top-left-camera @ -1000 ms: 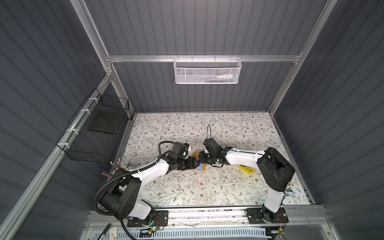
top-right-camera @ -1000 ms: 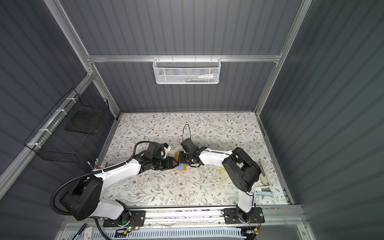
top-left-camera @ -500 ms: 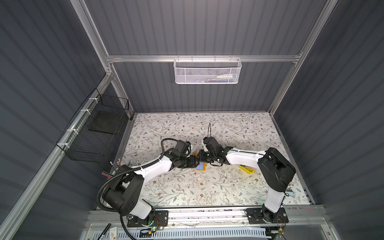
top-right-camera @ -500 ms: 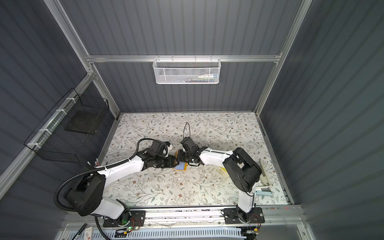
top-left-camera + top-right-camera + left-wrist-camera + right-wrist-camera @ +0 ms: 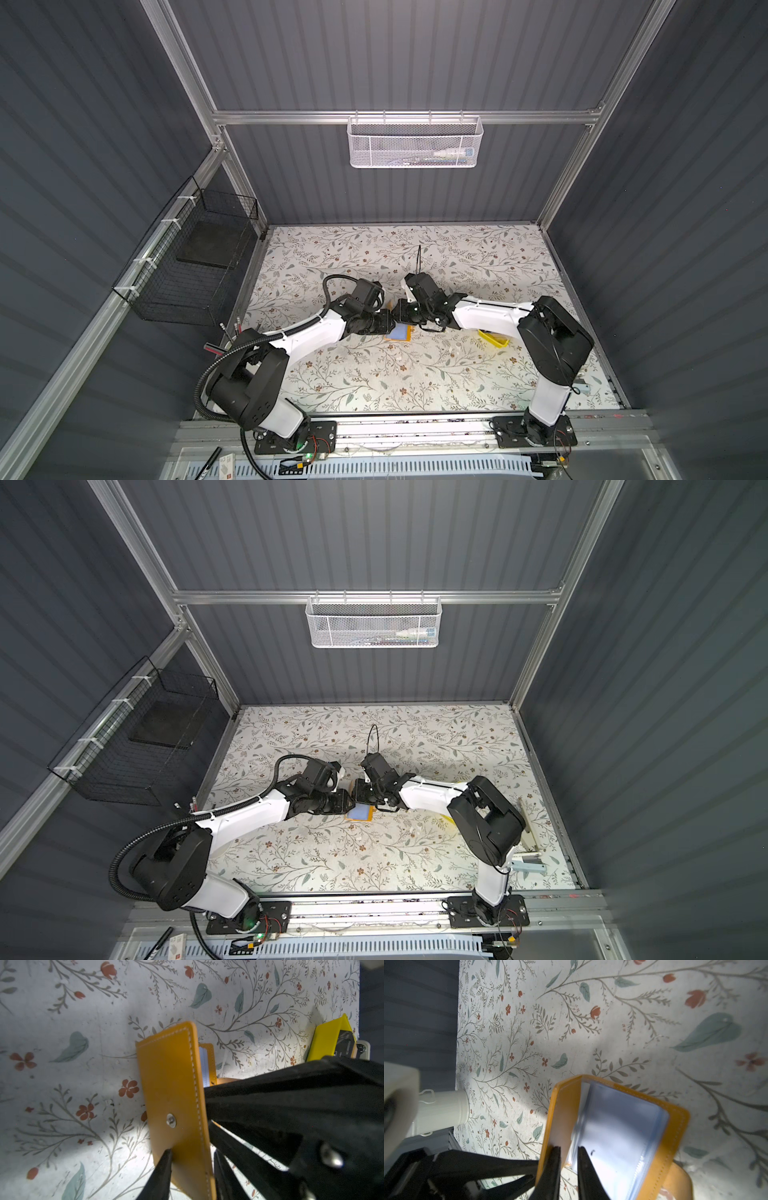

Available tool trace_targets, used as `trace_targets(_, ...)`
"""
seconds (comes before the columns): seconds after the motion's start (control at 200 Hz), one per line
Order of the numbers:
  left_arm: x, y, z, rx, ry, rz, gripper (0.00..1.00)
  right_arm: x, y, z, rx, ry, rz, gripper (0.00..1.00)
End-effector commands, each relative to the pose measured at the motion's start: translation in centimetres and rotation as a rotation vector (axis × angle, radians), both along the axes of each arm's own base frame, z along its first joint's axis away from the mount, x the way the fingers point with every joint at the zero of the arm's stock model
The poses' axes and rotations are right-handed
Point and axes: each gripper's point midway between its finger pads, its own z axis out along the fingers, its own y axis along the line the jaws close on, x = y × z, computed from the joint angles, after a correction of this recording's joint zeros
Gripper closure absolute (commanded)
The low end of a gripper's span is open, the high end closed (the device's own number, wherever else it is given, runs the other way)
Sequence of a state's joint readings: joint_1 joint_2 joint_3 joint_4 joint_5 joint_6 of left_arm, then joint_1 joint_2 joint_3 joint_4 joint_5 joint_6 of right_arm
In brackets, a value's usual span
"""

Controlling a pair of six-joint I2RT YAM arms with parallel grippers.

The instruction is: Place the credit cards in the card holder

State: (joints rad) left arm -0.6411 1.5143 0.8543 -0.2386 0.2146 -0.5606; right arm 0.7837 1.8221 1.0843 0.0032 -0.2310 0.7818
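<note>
The open card holder (image 5: 400, 332) (image 5: 360, 813) lies mid-desk (image 5: 374, 374), centre frame in both top views. Left jaws and right jaws, nearly closed, press its raised cover (image 5: 172, 1088) (image 5: 562, 1118) from opposite sides.

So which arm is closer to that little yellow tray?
Right. The right arm reaches right past the yellow tray; the left arm is on the far side of the card holder from it.
</note>
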Motion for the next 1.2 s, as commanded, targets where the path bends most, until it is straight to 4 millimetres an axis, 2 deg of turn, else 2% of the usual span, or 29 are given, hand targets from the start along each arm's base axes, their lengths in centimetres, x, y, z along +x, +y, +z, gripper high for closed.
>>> trace_targets(0.0, 0.9, -0.5, 0.8, -0.015, -0.029, 0.022, 0.74, -0.1, -0.9, -0.2, -0.047, -0.006, -0.022, 0.81)
trace_targets(0.175, 1.0, -0.7, 1.0, -0.040, -0.034, 0.036, 0.81, 0.0, -2.5, -0.9, -0.121, -0.007, -0.069, 0.82)
trace_targets(0.435, 0.8, -3.2, 1.8, -0.213, -0.016, 0.022, 0.90, 0.1, -4.2, -1.0, -0.171, -0.018, -0.120, 0.83)
trace_targets(0.555, 0.5, -3.2, 1.5, -0.228, -0.006, 0.035, 0.92, 0.1, -4.9, -1.0, -0.164, -0.011, -0.139, 0.82)
trace_targets(0.71, -0.2, -3.5, 0.6, -0.276, 0.015, 0.073, 0.92, -0.4, -5.8, -0.8, -0.140, -0.021, -0.146, 0.81)
trace_targets(0.855, -1.6, -4.2, -0.6, -0.288, 0.044, 0.090, 0.91, -0.7, -5.5, -0.6, -0.101, -0.027, -0.126, 0.78)
trace_targets(1.056, -2.3, -3.3, -1.7, -0.259, 0.060, 0.111, 0.86, -1.4, -4.8, -1.5, -0.067, 0.006, -0.093, 0.78)
trace_targets(1.196, -2.5, -2.7, -1.5, -0.216, 0.045, 0.090, 0.80, -1.9, -5.1, -2.3, -0.079, 0.028, -0.093, 0.78)
